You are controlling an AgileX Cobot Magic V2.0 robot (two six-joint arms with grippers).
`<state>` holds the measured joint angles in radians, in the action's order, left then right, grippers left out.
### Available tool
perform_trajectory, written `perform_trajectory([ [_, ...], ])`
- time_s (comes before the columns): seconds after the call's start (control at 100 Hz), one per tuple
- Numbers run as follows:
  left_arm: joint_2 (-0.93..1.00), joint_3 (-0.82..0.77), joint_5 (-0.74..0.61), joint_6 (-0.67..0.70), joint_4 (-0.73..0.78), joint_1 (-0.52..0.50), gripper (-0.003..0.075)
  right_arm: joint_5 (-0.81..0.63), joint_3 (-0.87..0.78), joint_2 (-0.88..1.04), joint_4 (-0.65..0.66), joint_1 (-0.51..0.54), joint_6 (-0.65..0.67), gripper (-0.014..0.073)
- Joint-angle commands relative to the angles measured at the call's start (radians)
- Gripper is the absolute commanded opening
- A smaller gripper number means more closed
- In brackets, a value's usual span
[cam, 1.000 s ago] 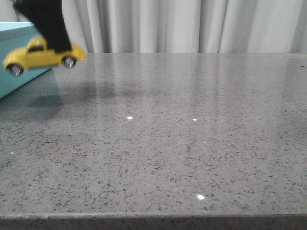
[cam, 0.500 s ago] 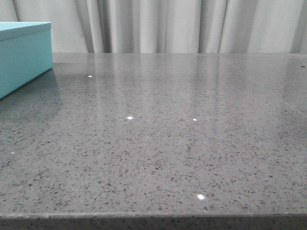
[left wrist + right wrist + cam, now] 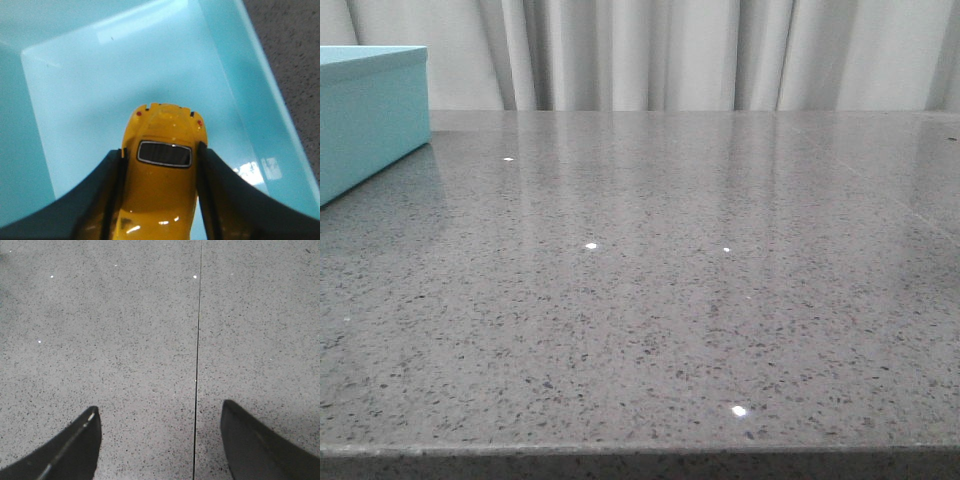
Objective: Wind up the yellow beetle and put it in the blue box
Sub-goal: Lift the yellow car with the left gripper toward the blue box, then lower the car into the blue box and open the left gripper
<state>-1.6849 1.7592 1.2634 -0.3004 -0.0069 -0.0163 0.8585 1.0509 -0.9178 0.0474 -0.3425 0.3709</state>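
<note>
Front view: yellow beetle and left arm, seen one second before at 10 o'clock beside blue box (image 3: 370, 115), were gone from view; only box corner stayed. Judged: storing step almost done.

Left wrist view: left gripper (image 3: 159, 187) pinched yellow beetle (image 3: 161, 165) by flanks over box interior; long axis ran 12–6 o'clock, tail lights toward 12.

Right wrist view: right gripper (image 3: 160, 440) was spread wide over grey table (image 3: 150, 330), holding nothing.

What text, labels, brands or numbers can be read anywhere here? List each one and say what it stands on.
None can be read.
The yellow beetle, held in the left gripper: no lettering or plate visible.
The blue box: plain walls and floor.
The table: bare speckled stone.
</note>
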Motion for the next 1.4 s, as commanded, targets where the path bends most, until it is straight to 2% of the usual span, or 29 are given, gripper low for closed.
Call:
perform_trajectory([
  [0.0,0.013,-0.002,-0.024,0.028,-0.01,-0.015,0.0113,-0.067,0.025,0.015,0.007,0.0,-0.009,0.0509],
  [0.52,-0.158,-0.008,-0.02,0.028,-0.011,-0.015,0.0127,-0.061,0.025,0.015,0.007,0.0,-0.009,0.0509],
  [0.62,-0.158,-0.008,-0.025,0.028,-0.011,-0.015,0.019,-0.061,0.025,0.015,0.007,0.0,-0.009,0.0509],
  [0.74,-0.158,-0.008,-0.027,0.028,-0.011,-0.015,0.0346,-0.061,0.025,0.015,0.007,0.0,-0.009,0.0509],
  [0.81,-0.158,-0.002,-0.025,0.028,-0.011,-0.015,0.0396,-0.061,0.025,0.015,0.007,0.0,-0.009,0.0509],
  [1.01,-0.137,0.056,0.006,0.028,-0.013,-0.015,0.0396,-0.061,0.025,0.015,0.007,0.0,-0.009,0.0509],
  [1.21,-0.025,0.065,-0.005,0.028,-0.032,-0.015,0.0325,-0.066,0.025,0.039,0.009,0.0,-0.035,0.0509],
  [1.39,0.054,0.065,0.005,0.028,-0.052,-0.015,0.0314,-0.067,0.025,0.05,0.009,0.0,-0.035,0.0509],
])
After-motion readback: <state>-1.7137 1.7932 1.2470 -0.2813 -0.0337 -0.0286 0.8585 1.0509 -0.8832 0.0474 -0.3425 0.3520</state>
